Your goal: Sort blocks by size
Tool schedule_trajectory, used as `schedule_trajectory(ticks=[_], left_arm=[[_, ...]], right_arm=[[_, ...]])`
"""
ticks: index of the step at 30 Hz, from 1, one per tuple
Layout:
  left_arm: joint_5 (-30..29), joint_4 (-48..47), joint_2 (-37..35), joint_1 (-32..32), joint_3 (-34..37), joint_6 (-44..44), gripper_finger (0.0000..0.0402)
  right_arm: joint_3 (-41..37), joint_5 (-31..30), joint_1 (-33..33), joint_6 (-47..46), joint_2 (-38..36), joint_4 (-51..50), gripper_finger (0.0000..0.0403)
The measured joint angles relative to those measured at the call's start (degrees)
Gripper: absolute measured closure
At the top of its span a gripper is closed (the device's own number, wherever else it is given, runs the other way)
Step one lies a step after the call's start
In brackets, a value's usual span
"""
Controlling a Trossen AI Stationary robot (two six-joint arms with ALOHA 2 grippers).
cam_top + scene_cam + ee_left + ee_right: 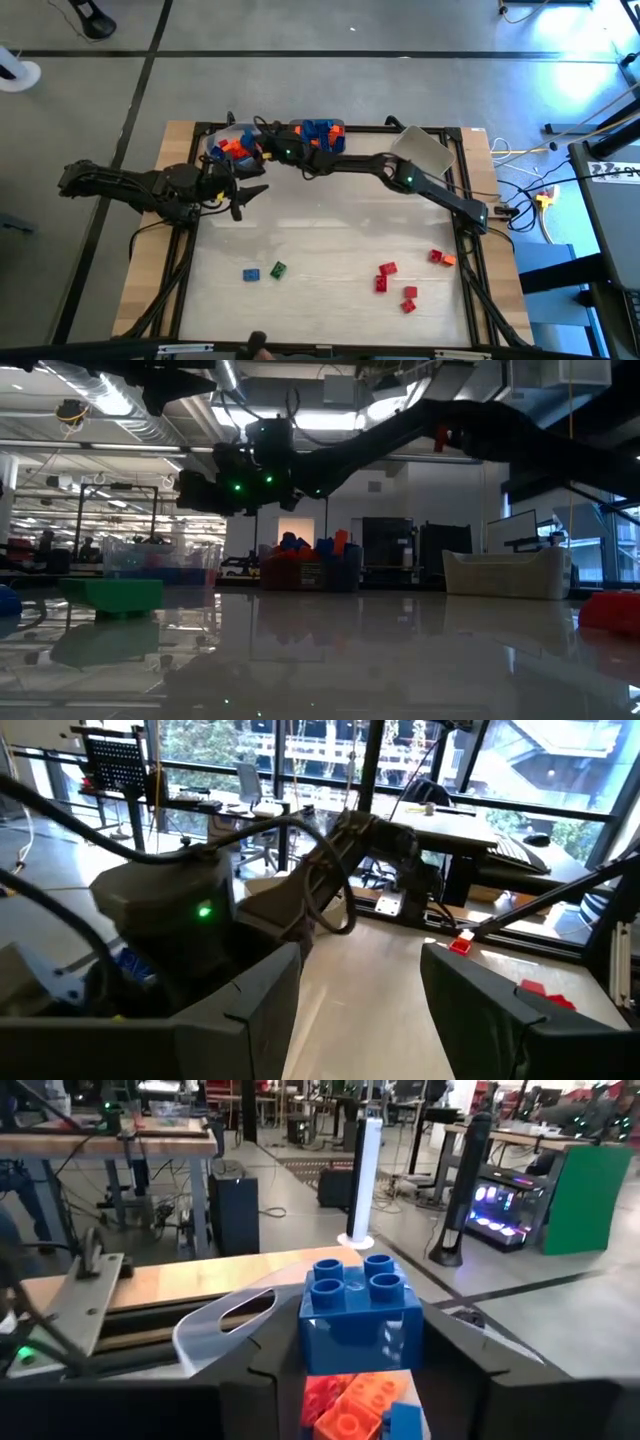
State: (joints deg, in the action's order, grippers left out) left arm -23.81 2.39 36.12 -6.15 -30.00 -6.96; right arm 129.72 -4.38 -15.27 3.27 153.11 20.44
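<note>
Right pincer (355,1370) is clamped on a blue four-stud plastic brick (361,1316), held above the clear plastic bin (232,146) at the far-left of the table (330,250), which already has orange and red bricks (345,1405) in it. A second bin of blue bricks (318,135) sits just right of it, and a pale empty-looking tray (424,150) further right.

Left pincer (245,197) hovers near the same bin, fingers spread, carrying nothing.

Loose bricks still on the near side of the table: a blue (250,274) and a green one (278,269) left of centre, a cluster of red ones (396,285) to the right.

Risks:
- brick looks lined up over the orange/red bin, not the blue pile; if size doesn't match, that's a mis-sort
- drop from height could bounce it off the pile and out
- the two arms are close together at that bin; collision likely if either swings
</note>
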Motion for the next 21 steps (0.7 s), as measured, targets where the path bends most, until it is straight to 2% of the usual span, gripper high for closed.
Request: schedule_trajectory(ticks=[4,11,14,21], left_arm=[[0.0,-0.3,0.0,0.0,0.0,-0.1,0.0205],[0.0,-0.3,0.0,0.0,0.0,-0.1,0.0205],[0.0,-0.3,0.0,0.0,0.0,-0.1,0.0205],[0.0,-0.3,0.0,0.0,0.0,-0.4,0.0205]], right_arm=[[1.1,-1.6,-0.5,-0.1,1.8,2.9,0.0233],[1.2,-1.6,-0.5,-0.1,1.8,1.0,0.015],[1.2,-1.6,-0.5,-0.2,1.7,-0.4,0.0126],[1.2,-4.9,-0.5,3.2,-5.8,-16.6,0.0116]])
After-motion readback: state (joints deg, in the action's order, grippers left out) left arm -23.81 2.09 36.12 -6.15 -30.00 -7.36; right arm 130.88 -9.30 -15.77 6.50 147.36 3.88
